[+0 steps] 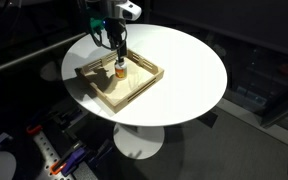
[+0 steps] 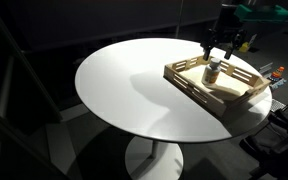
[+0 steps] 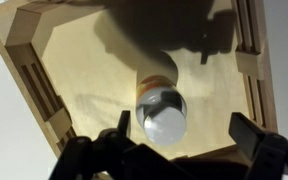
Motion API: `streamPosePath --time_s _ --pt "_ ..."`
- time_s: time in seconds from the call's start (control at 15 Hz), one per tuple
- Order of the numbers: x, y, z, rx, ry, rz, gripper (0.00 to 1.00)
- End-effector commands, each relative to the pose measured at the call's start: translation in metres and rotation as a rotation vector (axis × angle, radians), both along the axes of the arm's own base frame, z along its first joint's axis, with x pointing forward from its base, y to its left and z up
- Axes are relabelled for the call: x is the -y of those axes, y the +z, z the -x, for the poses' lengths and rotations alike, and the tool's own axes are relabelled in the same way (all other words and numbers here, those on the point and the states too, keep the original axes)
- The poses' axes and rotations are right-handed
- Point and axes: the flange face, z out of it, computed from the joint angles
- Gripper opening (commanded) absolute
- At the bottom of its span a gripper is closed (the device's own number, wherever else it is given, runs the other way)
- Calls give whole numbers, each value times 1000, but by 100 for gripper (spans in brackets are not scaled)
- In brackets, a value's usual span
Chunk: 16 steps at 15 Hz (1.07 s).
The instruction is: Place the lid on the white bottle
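Slatted wooden tray (image 3: 39, 85), small white-and-orange bottle (image 3: 159, 100) upright inside — round whitish top, claw (image 3: 181, 132) spread open above

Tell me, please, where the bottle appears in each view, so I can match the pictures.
Exterior view: bottle upper middle, standing inside the tray.
Exterior view: bottle upper right, inside the tray.
Wrist view: bottle centre, seen from above, on the tray floor.
Shared landmark: the wooden tray.
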Motion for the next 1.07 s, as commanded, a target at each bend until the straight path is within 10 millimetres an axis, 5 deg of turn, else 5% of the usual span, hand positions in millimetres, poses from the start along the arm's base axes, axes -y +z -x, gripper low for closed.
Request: streamPosePath --time_s 0.0,1.0 --pt "-2 10 1 9 9 -43 100" --pt "-14 11 -15 94 27 -53 100"
